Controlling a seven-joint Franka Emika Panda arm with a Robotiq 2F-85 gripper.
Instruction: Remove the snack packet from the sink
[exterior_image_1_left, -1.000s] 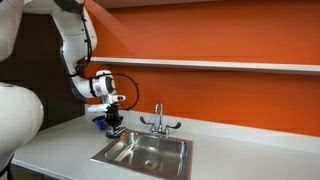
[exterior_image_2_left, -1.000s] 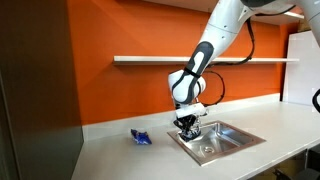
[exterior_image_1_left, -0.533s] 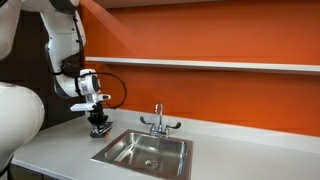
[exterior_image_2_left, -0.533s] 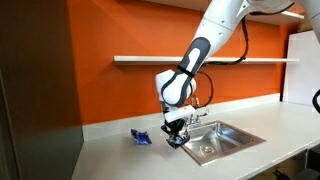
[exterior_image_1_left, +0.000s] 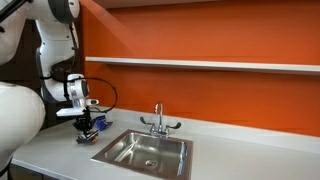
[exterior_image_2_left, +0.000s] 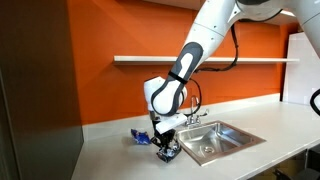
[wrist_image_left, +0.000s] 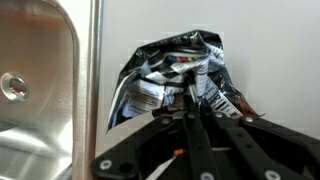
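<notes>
Pinching the snack packet between its two narrow fingers, the claw is closed on the crumpled foil near the packet's middle. The packet is dark and shiny with silvery-white patches and some red print, and it spreads out to both sides of the fingers. It is outside the sink, over the pale worktop, just beside the steel rim. Whether it touches the surface I cannot tell.

In both exterior views the claw hangs low over the worktop, pointing down, with the packet as a dark bundle at its tips. On one side of the claw lies the basin, with its round drain and the chrome faucet behind it. On the other side, near the claw, a small blue object rests on the worktop.
</notes>
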